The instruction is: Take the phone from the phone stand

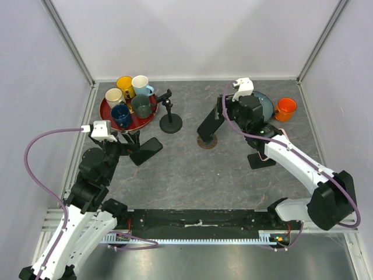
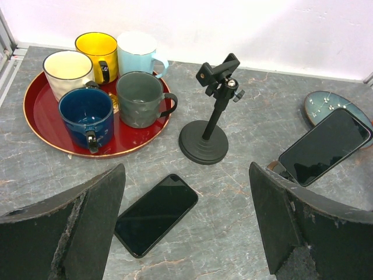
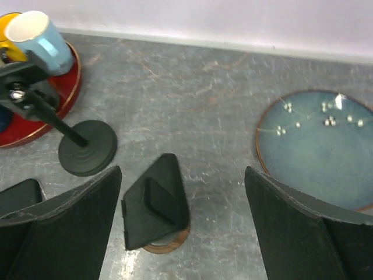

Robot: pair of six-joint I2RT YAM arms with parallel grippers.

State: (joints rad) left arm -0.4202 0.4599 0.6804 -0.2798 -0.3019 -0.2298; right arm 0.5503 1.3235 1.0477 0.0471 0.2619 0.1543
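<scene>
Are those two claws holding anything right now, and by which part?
Nothing is held. The left gripper hangs open over the flat-lying black phone, the right gripper open over the propped black phone.

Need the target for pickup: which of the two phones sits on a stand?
The phone propped tilted on the brown-based stand, near the blue plate; the other phone lies flat on the table.
</scene>
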